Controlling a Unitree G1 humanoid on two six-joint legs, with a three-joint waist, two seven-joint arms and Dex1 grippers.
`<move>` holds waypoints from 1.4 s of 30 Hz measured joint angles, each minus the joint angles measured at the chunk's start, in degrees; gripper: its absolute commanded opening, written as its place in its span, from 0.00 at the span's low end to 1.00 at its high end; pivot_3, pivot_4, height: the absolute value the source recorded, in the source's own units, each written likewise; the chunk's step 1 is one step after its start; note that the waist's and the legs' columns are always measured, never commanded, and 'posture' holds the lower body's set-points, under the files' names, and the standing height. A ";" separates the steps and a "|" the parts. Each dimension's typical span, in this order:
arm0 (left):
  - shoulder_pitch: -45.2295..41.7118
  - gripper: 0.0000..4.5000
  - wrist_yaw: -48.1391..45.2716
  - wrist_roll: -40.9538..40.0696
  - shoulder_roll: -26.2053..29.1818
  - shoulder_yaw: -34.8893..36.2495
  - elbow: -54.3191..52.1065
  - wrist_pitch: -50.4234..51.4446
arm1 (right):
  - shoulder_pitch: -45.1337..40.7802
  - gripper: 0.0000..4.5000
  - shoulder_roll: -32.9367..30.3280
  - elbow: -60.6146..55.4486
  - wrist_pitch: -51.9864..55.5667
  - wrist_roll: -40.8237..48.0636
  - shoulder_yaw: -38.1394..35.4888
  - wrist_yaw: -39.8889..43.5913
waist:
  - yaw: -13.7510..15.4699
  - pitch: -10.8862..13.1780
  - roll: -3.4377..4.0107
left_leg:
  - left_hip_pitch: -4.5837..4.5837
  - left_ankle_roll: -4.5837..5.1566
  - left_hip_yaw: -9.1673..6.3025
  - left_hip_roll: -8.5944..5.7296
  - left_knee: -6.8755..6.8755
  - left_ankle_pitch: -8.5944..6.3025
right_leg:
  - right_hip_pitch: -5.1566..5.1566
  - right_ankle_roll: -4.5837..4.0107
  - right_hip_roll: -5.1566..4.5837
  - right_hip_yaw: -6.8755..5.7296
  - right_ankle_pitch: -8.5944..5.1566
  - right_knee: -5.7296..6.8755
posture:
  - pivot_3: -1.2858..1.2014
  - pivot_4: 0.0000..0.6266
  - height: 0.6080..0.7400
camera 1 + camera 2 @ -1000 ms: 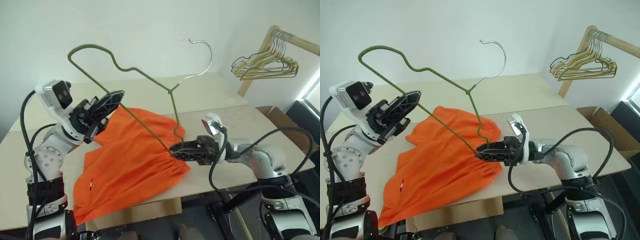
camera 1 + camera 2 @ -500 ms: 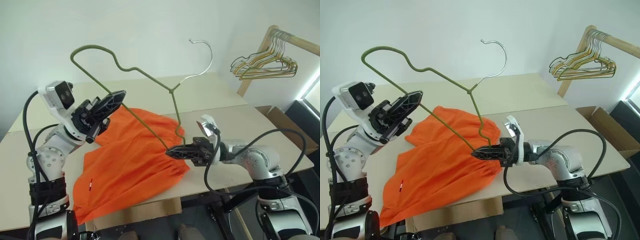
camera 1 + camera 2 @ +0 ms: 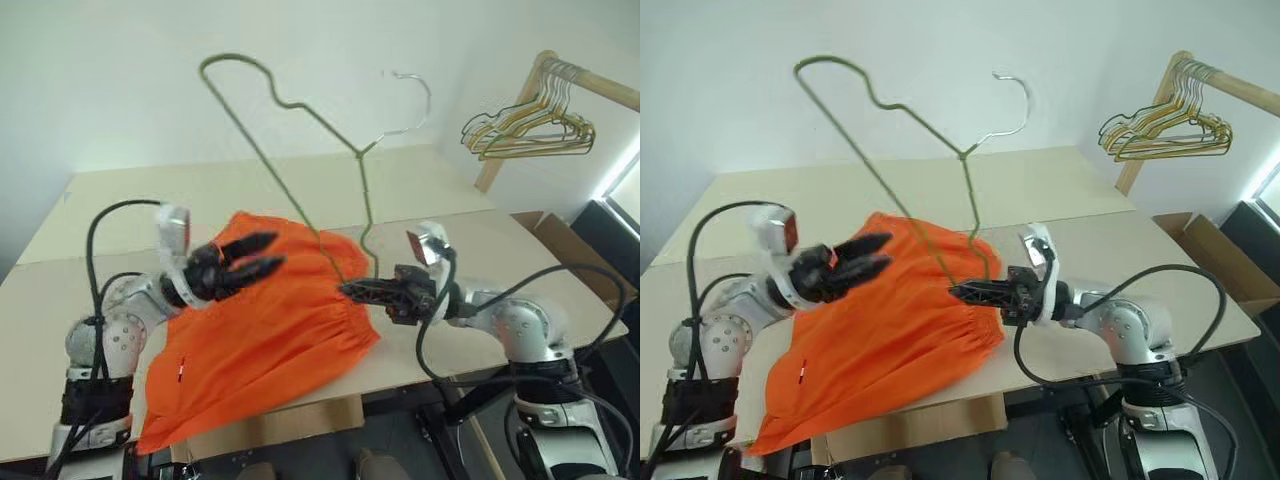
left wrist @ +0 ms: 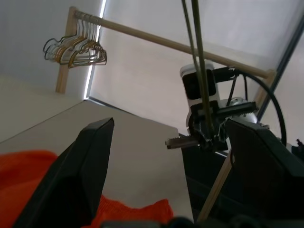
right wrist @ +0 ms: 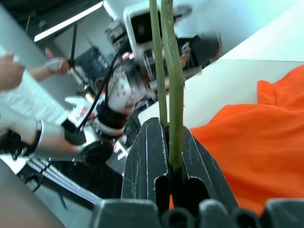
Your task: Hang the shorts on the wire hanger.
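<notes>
- The right gripper (image 3: 352, 290) clamps the wire hanger (image 3: 300, 105) upright, presenting it for loading.
- The left gripper (image 3: 262, 255) hangs spread and empty above the shorts (image 3: 270, 340), positioned to grasp fabric.

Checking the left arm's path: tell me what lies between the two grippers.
In the left eye view, orange shorts fabric and the wire hanger's lower wire separate the left gripper from the right gripper.

The two head views looked forward and down from above the tabletop (image 3: 420, 180), sharing both arms, the orange shorts (image 3: 260, 330) and the rack of spare hangers (image 3: 530, 130). The left wrist view faced across at the right gripper (image 4: 199, 140). The right wrist view sat close on the wire hanger (image 5: 172, 95), facing back toward a person's hand (image 5: 10, 71).
</notes>
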 measured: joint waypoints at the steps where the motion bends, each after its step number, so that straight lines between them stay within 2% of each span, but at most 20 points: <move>1: 0.99 1.00 0.27 3.40 0.53 -2.16 0.67 -1.03 | 1.91 0.00 -0.91 -0.76 1.11 0.99 -1.19 -1.03 | 0.21 0.01 0.01 | -0.03 0.00 0.01 -0.01 0.00 0.00 | -0.01 0.00 -0.02 -0.01 0.00 -0.04 | 0.49 0.00 1.00; 3: 2.81 1.00 -0.27 7.80 1.04 -4.87 1.50 -3.55 | 5.95 0.00 -3.29 -1.85 4.13 2.82 -3.62 -3.97 | 0.37 0.02 0.01 | -0.15 0.00 0.02 0.00 0.01 0.00 | -0.07 0.00 -0.03 -0.02 0.01 -0.12 | 0.49 0.00 1.00; 8: 3.63 1.00 -1.30 12.57 1.89 -5.40 1.34 -7.85 | 16.10 0.00 -11.93 -3.49 10.85 5.35 -9.63 -8.17 | 0.50 0.03 0.03 | -0.25 0.04 0.02 0.03 0.00 -0.02 | -0.10 0.03 -0.03 -0.05 0.04 -0.28 | 0.48 0.00 1.00; 13: 3.85 1.00 -3.14 14.50 2.92 -5.79 1.47 -9.20 | 24.42 0.00 -21.05 -1.18 18.33 8.88 -14.25 -5.73 | 0.07 0.03 0.04 | -0.22 0.06 0.05 0.06 0.00 -0.04 | -0.03 0.06 -0.01 -0.02 0.04 -0.34 | 0.48 0.00 1.00; 18: 3.83 1.00 -4.18 15.79 4.39 -5.81 1.24 -9.80 | 26.40 0.00 -27.52 6.73 27.69 9.89 -14.25 -3.21 | -0.29 0.04 0.04 | -0.14 0.07 0.15 0.07 0.02 -0.04 | 0.02 0.09 0.00 0.08 0.05 -0.38 | 0.48 0.00 1.00; 21: 3.83 1.00 -4.56 15.99 4.53 -5.81 1.16 -10.24 | 26.07 0.00 -28.17 9.86 29.39 9.02 -13.89 -2.22 | -0.30 0.03 0.04 | -0.10 0.07 0.16 0.07 0.01 -0.04 | 0.05 0.43 0.01 0.09 -0.14 -0.38 | 0.48 0.00 1.00; 30: 4.12 1.00 -4.37 16.07 4.61 -5.85 -0.13 -10.39 | 18.55 0.00 -28.97 17.57 28.44 -0.41 -6.57 -1.05 | -0.15 0.04 0.06 | -0.13 0.07 0.19 0.06 0.02 -0.04 | 0.02 0.42 0.00 0.12 -0.09 -0.39 | 0.49 0.00 1.00; 42: 8.43 1.00 -1.82 16.93 4.03 -5.86 -1.17 -10.59 | 16.95 0.00 -28.96 16.96 25.10 -3.56 -2.36 6.63 | 0.38 0.03 0.06 | -0.13 0.08 0.17 0.07 0.03 -0.04 | 0.03 0.40 0.00 0.11 -0.05 -0.39 | 0.50 0.00 1.00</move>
